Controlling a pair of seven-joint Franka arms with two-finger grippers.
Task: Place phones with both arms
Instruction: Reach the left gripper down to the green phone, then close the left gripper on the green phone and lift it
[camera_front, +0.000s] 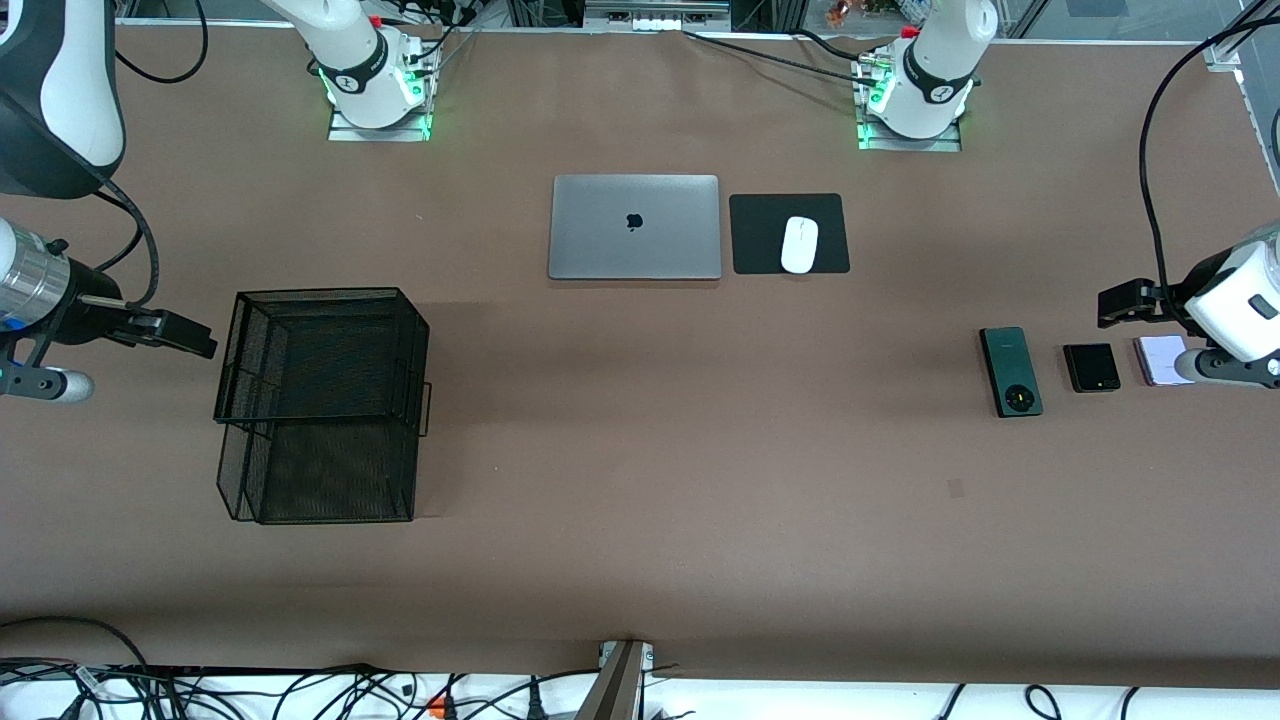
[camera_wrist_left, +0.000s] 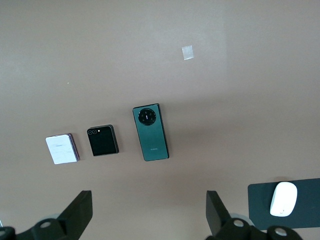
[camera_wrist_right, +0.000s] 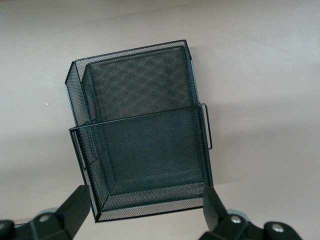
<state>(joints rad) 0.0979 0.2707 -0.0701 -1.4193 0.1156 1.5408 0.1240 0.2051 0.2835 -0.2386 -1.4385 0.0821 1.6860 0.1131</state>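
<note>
Nothing is picked yet. The green phone (camera_front: 1011, 371), black phone (camera_front: 1091, 367) and lilac phone (camera_front: 1161, 360) lie in a row under the open left gripper (camera_wrist_left: 148, 212). The right gripper (camera_wrist_right: 146, 210), open too, hangs beside the probably empty mesh basket (camera_front: 320, 400). Next, the left gripper must descend on one phone.

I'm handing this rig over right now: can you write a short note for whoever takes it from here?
Left gripper: open, empty, over the table by the phones.
Right gripper: open, empty, beside the black mesh organizer.
Phones: dark green phone, black phone and lilac phone lie flat in a row at the left arm's end of the table, apart from each other.
Done: nothing; no phone has been picked up and the organizer holds none.
Left: all three phones are yet to be placed, probably in the organizer.
</note>
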